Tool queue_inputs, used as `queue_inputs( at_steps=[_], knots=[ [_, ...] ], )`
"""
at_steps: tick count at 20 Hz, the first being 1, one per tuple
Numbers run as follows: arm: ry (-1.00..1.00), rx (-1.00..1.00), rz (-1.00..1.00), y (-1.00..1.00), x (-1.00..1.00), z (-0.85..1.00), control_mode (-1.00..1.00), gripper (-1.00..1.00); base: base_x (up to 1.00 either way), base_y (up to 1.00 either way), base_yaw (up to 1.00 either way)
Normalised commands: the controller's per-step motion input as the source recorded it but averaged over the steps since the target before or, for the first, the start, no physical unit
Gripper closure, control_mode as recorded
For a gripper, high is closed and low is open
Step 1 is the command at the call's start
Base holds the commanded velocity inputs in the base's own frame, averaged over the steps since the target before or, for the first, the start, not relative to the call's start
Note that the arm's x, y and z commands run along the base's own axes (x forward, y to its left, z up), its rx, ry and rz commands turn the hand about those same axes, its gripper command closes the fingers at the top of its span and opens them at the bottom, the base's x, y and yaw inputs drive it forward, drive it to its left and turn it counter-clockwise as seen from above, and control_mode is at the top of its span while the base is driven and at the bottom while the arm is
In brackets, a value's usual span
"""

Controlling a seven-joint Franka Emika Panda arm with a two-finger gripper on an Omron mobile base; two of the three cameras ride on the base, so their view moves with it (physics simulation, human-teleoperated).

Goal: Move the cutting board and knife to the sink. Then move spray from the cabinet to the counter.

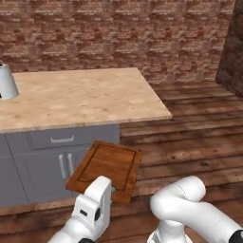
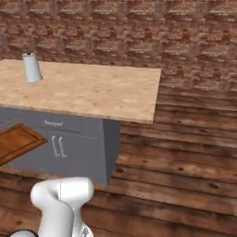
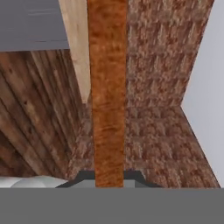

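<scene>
My gripper is shut on the near edge of the cutting board, a dark reddish-brown wooden board with a groove round its edge. The board hangs in the air, tilted, in front of the grey drawer fronts and below the counter. In the right base view the cutting board juts in from the left edge, lower than the counter. The hand view looks along the cutting board edge-on, a brown strip rising from my gripper. The knife, sink and spray are out of view.
A pale grey cylinder stands at the counter's far left. Grey drawer and door fronts with short handles run beneath the slab. Wooden floor lies to the right, a brick wall behind.
</scene>
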Motion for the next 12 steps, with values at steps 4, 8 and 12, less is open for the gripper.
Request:
queue_inputs(
  at_steps=[4, 8, 12],
  knots=[
    [0.0, 0.0, 0.0, 0.0, 0.0, 0.0, 1.0, 1.0, 0.09, 0.13, -0.85],
    [0.0, 0.0, 0.0, 0.0, 0.0, 0.0, 1.0, 1.0, 0.17, 0.18, -0.64],
    [0.0, 0.0, 0.0, 0.0, 0.0, 0.0, 1.0, 1.0, 0.25, 0.16, -0.69]
  ],
)
